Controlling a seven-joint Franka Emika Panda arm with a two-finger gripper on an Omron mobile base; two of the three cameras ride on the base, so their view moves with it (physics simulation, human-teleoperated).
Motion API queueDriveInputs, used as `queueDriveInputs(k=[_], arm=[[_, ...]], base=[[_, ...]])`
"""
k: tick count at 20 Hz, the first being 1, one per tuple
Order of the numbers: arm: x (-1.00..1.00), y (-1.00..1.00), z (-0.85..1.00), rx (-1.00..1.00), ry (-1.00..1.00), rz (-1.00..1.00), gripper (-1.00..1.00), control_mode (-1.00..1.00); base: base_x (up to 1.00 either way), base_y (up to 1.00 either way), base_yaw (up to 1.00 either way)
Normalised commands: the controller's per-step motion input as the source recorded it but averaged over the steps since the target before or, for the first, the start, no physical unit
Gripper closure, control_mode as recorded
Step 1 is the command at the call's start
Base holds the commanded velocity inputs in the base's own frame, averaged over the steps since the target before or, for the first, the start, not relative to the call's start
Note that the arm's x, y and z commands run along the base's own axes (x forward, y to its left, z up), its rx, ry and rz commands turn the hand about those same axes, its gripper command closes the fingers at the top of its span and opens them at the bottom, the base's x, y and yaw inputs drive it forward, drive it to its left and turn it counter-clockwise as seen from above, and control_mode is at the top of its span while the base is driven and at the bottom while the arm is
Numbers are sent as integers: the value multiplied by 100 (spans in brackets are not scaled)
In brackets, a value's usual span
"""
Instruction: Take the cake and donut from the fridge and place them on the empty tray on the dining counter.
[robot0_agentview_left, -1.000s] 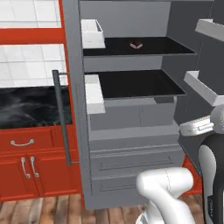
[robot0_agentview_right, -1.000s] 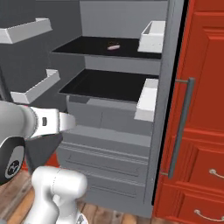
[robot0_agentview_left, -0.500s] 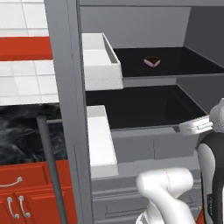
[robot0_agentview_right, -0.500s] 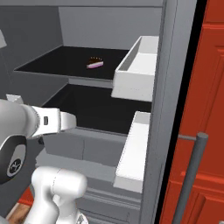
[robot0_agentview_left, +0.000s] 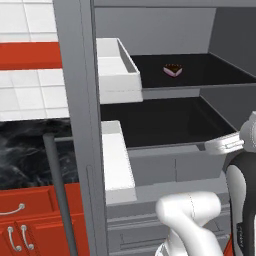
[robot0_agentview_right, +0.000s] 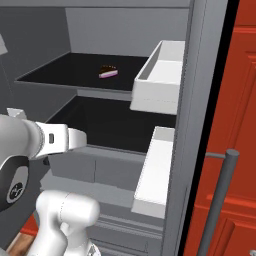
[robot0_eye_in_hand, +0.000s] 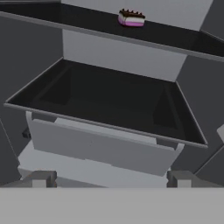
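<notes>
Pink-and-brown cake (robot0_eye_in_hand: 131, 18) sits mid upper shelf (robot0_eye_in_hand: 183, 41) of the fridge (robot0_agentview_left: 75, 100) — above and beyond the gripper (robot0_eye_in_hand: 109, 179). Jaws stand wide, holding nothing — the reach goes up and inward.

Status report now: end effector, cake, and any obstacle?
End effector open, empty, facing the fridge interior. Cake on upper shelf, untouched. Nothing blocking between them.

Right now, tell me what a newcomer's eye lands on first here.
The small cake slice, pink with a dark top, sits alone on the upper black shelf of the open fridge. White door bins jut from the doors on either side. Beside the fridge stands a red cabinet.
</notes>
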Motion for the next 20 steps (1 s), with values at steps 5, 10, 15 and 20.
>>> queueDriveInputs(k=[5,10,15,20], arm=[[0,0,0,0,0,0,-100,100],[0,0,0,0,0,1,-100,-100],[-4,0,24,0,-1,-1,-100,-100],[-9,0,60,0,4,-4,-100,-100]], base=[[38,0,0],[0,0,0],[0,0,0],[0,0,0]])
